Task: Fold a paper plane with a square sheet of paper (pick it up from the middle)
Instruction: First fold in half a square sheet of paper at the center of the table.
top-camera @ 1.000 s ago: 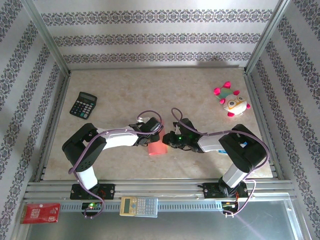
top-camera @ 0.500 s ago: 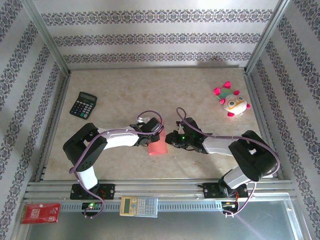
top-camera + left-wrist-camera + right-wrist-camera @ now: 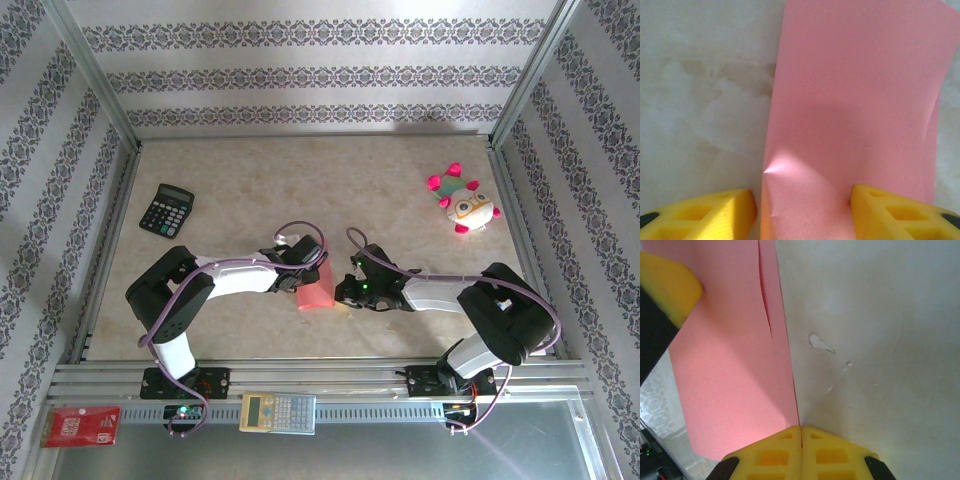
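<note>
Lying folded on the mottled beige table [image 3: 420, 190], the thin salmon-pink paper sheet [image 3: 316, 295] sits between both tools. The left gripper [image 3: 802, 220] holds its yellow fingers apart, straddling the sheet's left long edge, one finger overlapping its edge. The right gripper [image 3: 801, 440] has its jaws pressed together, with the tips touching the sheet's layered long edge. Whether they pinch it is unclear.
</note>
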